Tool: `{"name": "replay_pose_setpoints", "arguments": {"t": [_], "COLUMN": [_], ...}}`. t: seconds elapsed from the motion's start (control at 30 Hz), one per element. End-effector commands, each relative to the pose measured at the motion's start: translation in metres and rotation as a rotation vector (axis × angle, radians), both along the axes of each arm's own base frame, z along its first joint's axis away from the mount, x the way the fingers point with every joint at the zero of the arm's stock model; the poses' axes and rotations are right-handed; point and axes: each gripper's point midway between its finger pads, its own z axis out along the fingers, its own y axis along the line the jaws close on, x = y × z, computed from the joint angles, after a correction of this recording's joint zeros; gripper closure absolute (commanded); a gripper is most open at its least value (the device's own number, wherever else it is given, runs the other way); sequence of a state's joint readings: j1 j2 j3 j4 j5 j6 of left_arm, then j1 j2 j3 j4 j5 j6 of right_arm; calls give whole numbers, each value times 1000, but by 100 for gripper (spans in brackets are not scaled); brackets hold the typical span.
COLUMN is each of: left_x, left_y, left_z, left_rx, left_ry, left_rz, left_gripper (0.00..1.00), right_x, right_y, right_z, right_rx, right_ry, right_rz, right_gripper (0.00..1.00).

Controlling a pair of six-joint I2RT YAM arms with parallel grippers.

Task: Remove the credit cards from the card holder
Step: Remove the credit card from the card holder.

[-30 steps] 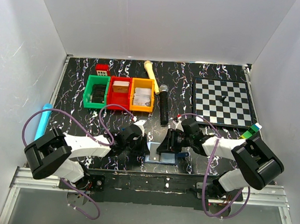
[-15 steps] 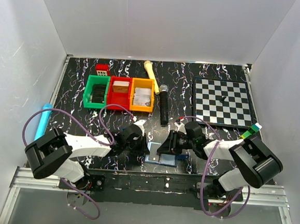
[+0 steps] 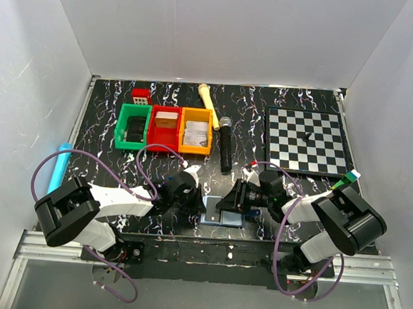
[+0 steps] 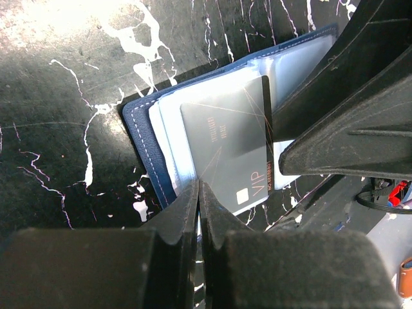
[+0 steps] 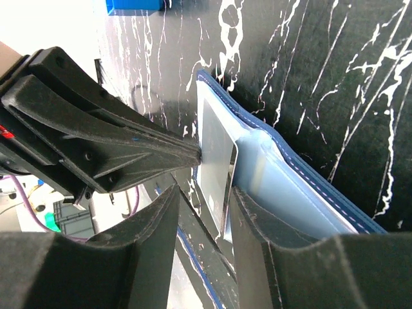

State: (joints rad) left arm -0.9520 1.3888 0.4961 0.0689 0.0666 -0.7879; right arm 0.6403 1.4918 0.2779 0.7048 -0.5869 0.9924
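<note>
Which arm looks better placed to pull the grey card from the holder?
Probably right: the left gripper looks shut and empty against the grey card, while the right gripper stands open over the card holder.

the right gripper (image 4: 277, 147) hides part of the card holder (image 4: 136, 132).

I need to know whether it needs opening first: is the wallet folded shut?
No, the wallet lies open, with its pale inner sleeves and a grey card showing.
</note>
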Motion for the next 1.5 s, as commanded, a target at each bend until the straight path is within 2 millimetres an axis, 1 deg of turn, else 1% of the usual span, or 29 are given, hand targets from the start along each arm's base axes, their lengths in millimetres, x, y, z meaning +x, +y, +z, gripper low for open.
{"name": "replay_pose_setpoints", "arguments": {"t": [0.0, 0.3, 0.87, 1.17, 1.23, 1.47], "left_x": [-5, -7, -10, -9, -10, -10], "left_y": [15, 14, 6, 15, 18, 21], "left_z": [-18, -19, -21, -26, -30, -32], "left_rx": [63, 55, 38, 73, 88, 105], "left_ry": [23, 28, 39, 53, 58, 65], "left_rz": [16, 12, -17, 27, 38, 49], "left_gripper": [100, 100, 100, 100, 100, 100], "right_x": [4, 2, -1, -6, -6, -5], "right_y": [7, 9, 13, 6, 4, 3], "right_z": [13, 11, 10, 5, 6, 8], "right_rx": [67, 65, 89, 60, 60, 58], "right_ry": [-35, -19, 7, 6, 6, -3], "right_rz": [11, 38, 66, 59, 56, 50], "right_gripper": [56, 57, 59, 61, 62, 63]}}
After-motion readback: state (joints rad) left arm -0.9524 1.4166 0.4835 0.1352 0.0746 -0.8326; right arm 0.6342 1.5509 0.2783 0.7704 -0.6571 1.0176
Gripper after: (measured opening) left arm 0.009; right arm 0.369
